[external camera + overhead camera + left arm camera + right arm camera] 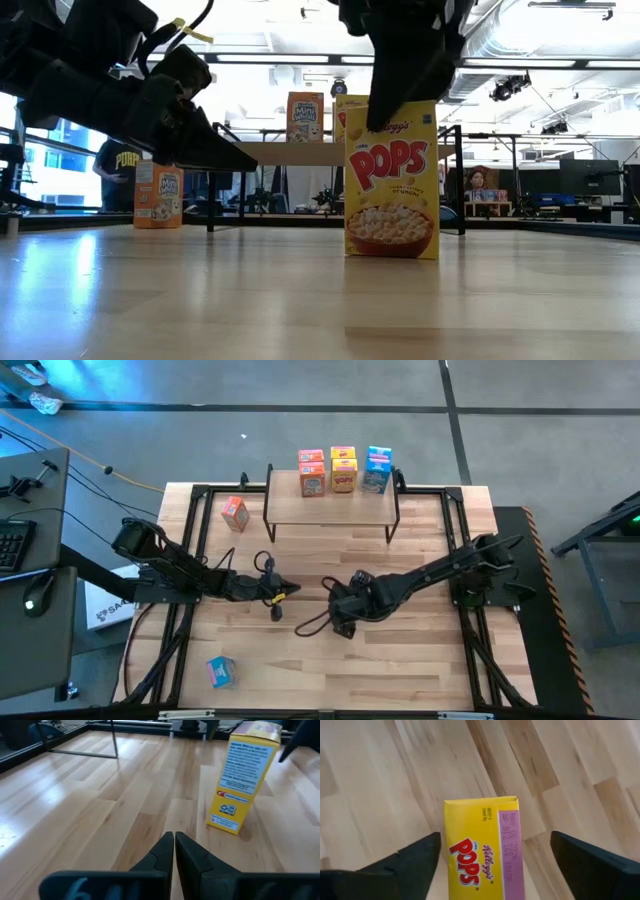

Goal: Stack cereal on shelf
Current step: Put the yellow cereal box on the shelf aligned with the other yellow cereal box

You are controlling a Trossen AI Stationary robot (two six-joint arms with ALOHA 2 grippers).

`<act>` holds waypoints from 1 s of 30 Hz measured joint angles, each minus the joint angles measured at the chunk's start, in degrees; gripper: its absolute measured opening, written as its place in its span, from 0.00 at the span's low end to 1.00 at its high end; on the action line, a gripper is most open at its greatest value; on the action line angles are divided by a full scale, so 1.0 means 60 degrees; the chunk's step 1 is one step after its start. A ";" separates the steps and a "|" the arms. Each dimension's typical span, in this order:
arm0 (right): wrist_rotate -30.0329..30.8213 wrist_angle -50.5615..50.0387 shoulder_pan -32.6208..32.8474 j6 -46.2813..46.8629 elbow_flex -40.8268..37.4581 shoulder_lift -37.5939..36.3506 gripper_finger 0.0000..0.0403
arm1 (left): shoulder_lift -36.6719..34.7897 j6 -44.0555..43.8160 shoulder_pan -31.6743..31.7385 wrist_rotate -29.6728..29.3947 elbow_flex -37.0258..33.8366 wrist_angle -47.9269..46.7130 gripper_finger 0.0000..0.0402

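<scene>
Two dark arms reach over a desk (400, 660) of pale, glossy wood planks framed by black rails. At its twelve o'clock edge stands the shelf (330, 506), a flat rectangular light-wood top on thin black metal legs. On the shelf's far edge stand stacks of small printed cardboard boxes: an orange stack (311, 471), a yellow one (343, 469) and a blue one (378, 468). A lone orange box (234, 512) stands on the desk at about ten o'clock, just beside the shelf's leg, and a blue box (221, 671) lies at about seven o'clock near the desk's front edge.

Near the desk's centre a yellow Pops box (391, 178) stands upright on the wood, with crisp folded edges and a pink strip on its top. The right gripper (495, 865) hangs directly above it, its fingers (410, 862) spread wide on either side of the box top, not visibly touching it. The left gripper (174, 851) points along the desk towards the Pops box from nine o'clock, near but apart, its tapered fingers pressed together on nothing.
</scene>
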 joint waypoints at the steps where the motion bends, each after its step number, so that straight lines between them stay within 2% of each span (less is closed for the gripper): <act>1: -0.0045 0.0005 -0.0030 0.0050 0.0009 0.0000 0.87 | 0.0000 0.0003 0.0000 0.0097 0.0000 0.0006 0.02; 11: -0.0796 0.0009 -0.0223 0.0015 0.0016 0.0000 0.64 | 0.0000 0.0018 0.0011 0.0349 0.0000 -0.0011 0.02; 15: -0.0827 0.0006 -0.0222 -0.0081 0.0016 0.0000 0.60 | 0.0000 0.0071 0.0132 0.0650 -0.0004 -0.0014 0.02; 25: -0.1158 -0.0002 -0.0219 -0.0416 0.0016 0.0000 0.55 | 0.0000 0.0089 0.0248 0.0686 -0.0004 -0.0019 0.02; 30: -0.1210 -0.0004 -0.0226 -0.0575 0.0014 -0.0004 0.52 | 0.0000 0.0011 0.0243 0.1378 -0.0004 -0.0019 0.02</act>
